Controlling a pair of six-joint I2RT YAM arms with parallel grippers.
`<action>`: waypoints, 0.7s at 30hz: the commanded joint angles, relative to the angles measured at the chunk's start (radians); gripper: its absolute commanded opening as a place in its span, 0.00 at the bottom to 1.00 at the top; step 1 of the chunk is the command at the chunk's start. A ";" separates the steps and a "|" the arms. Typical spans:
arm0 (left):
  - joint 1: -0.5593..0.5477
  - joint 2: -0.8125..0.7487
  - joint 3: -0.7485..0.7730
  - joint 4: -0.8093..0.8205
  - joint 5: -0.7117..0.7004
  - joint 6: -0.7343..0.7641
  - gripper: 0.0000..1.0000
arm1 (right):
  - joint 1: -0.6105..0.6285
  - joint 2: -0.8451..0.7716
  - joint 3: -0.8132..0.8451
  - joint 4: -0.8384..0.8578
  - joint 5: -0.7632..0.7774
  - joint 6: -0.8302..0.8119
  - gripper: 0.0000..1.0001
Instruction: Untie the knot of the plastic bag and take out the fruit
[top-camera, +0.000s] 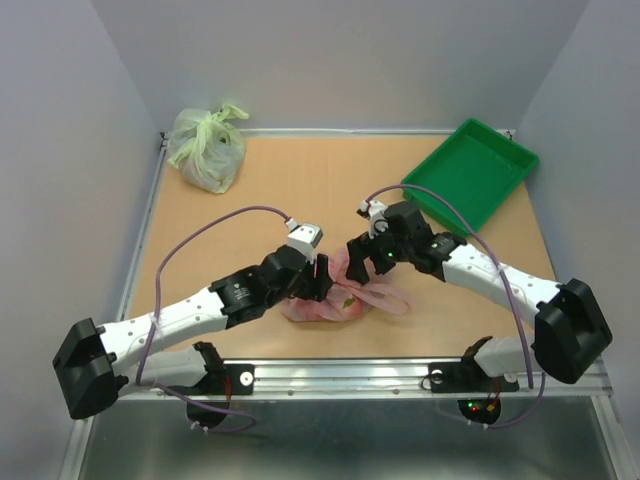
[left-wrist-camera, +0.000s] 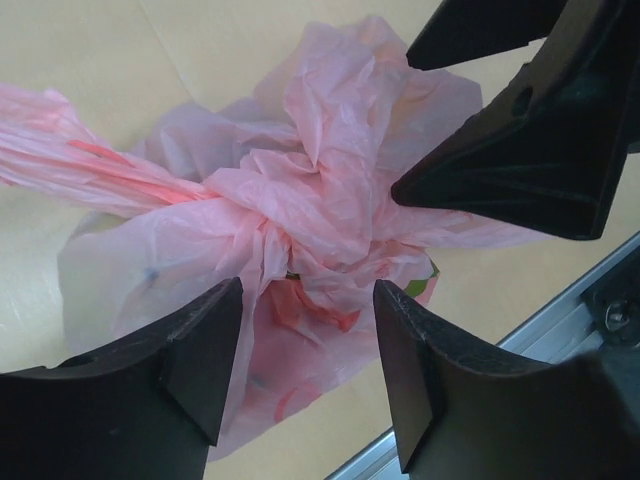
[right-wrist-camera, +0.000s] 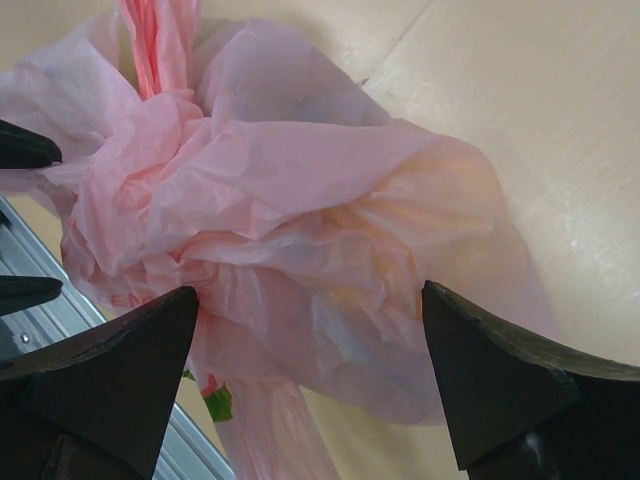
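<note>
The pink plastic bag (top-camera: 335, 300) lies on the table near the front edge, between both grippers. Its knot (left-wrist-camera: 285, 200) is a twisted tuft on top, with one long tail (left-wrist-camera: 90, 165) stretched right. My left gripper (left-wrist-camera: 305, 345) is open, its fingers (left-wrist-camera: 200, 350) hanging just above the bag on either side below the knot. My right gripper (right-wrist-camera: 310, 340) is open and straddles the bag's bulge (right-wrist-camera: 330, 220); it also shows in the left wrist view (left-wrist-camera: 520, 150). The fruit is mostly hidden; a green patch (right-wrist-camera: 215, 402) and an orange tint (right-wrist-camera: 430, 200) show through the plastic.
A pale green tied bag (top-camera: 207, 148) sits at the back left corner. A green tray (top-camera: 470, 172) stands at the back right. The metal rail (top-camera: 400, 370) of the table's front edge runs just below the pink bag.
</note>
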 joint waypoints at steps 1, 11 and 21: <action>-0.004 0.027 -0.029 0.031 0.023 -0.064 0.63 | 0.035 0.039 0.031 0.046 0.002 -0.046 0.98; -0.004 0.036 -0.082 0.025 -0.059 -0.162 0.57 | 0.052 0.013 0.037 0.083 0.043 -0.032 0.93; -0.005 0.025 -0.130 0.058 -0.082 -0.233 0.52 | 0.109 0.011 0.119 0.089 0.146 0.040 1.00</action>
